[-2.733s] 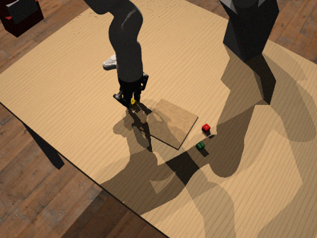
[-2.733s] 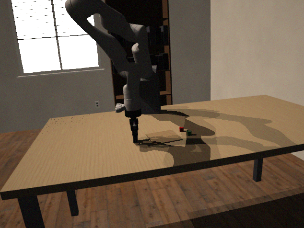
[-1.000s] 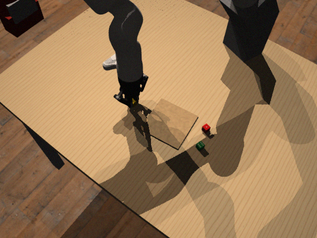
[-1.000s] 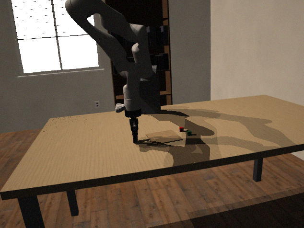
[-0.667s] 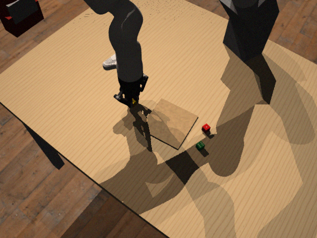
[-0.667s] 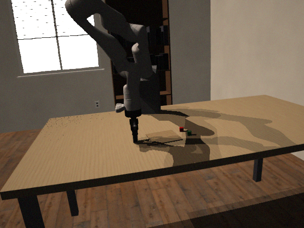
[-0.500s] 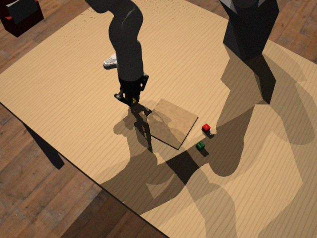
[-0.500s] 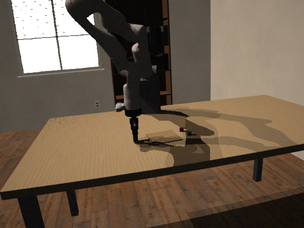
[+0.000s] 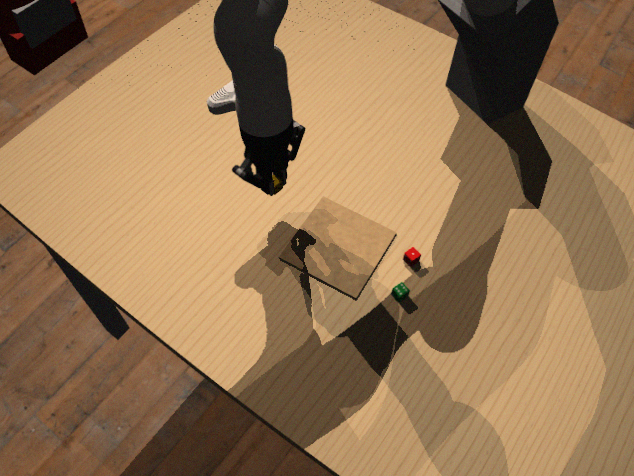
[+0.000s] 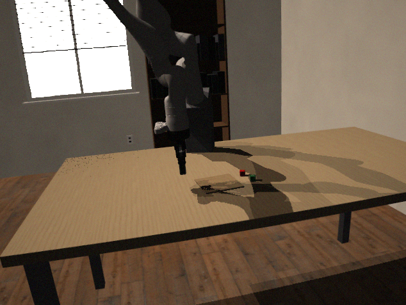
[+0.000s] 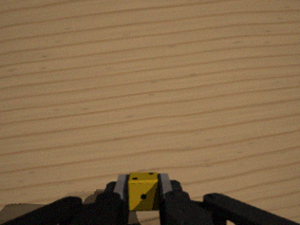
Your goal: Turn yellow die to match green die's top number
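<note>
My gripper (image 9: 273,184) (image 10: 182,171) (image 11: 143,187) is shut on the yellow die (image 9: 277,179) (image 11: 142,194) and holds it above the table, up and to the left of the mat's left corner. In the wrist view the die's near face shows one dot and its upper face shows two. The tan square mat (image 9: 358,240) (image 10: 226,179) lies flat on the table. The green die (image 9: 400,291) (image 10: 252,177) and the red die (image 9: 412,254) (image 10: 242,172) stand on the table just right of the mat, apart from each other.
The wooden table (image 9: 128,153) (image 10: 114,197) carries strong arm shadows over the mat. The robot's dark base (image 9: 499,56) stands at the table's far right. A white object shows behind the arm. A dark red box (image 9: 38,30) stands on the floor at the far left.
</note>
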Robot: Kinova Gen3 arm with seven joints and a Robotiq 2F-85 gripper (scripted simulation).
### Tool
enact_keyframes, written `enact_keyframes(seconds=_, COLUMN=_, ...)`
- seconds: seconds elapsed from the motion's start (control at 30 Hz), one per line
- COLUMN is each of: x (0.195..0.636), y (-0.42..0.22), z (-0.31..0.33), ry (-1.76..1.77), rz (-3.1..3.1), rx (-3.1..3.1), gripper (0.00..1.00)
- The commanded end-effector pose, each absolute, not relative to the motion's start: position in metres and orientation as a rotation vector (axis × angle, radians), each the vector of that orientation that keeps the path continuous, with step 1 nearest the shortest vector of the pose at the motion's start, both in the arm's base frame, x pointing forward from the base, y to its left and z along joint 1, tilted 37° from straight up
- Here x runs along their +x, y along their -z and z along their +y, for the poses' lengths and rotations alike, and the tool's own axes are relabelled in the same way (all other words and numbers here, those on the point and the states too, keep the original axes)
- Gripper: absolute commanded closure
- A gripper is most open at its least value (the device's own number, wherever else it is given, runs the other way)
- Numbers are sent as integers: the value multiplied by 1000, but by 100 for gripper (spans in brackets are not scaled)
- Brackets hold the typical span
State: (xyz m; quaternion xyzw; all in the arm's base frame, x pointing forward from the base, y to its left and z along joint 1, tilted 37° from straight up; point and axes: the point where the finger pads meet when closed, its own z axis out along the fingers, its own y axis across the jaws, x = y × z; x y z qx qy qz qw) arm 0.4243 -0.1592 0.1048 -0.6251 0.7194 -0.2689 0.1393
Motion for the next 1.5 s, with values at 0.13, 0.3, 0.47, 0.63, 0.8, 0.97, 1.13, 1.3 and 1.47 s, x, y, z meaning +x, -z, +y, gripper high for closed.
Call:
enact_keyframes(seconds=0.13, x=414, y=-140, z=-163, ry=840, rz=2070, rx=-1795, gripper=85)
enact_keyframes(seconds=0.3, x=409, y=-147, z=-161, ry=840, rz=2070, rx=-1795, gripper=85)
enact_keyframes(seconds=0.47, x=407, y=-149, z=-160, ry=840, rz=2070, rx=-1795, gripper=85)
enact_keyframes(seconds=0.63, x=407, y=-149, z=-160, ry=840, rz=2070, rx=-1795, gripper=85)
enact_keyframes(seconds=0.8, x=407, y=-148, z=-160, ry=840, rz=2068, rx=-1798, gripper=85)
enact_keyframes(seconds=0.97, x=412, y=-143, z=-143, ry=851, rz=2015, rx=-1879, gripper=85)
enact_keyframes(seconds=1.13, x=418, y=-129, z=-103, ry=885, rz=1868, rx=-2084, gripper=85)
enact_keyframes(seconds=1.3, x=419, y=-123, z=-85, ry=904, rz=1789, rx=-2182, gripper=85)
enact_keyframes(seconds=1.47, x=417, y=-111, z=-47, ry=950, rz=1600, rx=-2386, gripper=85)
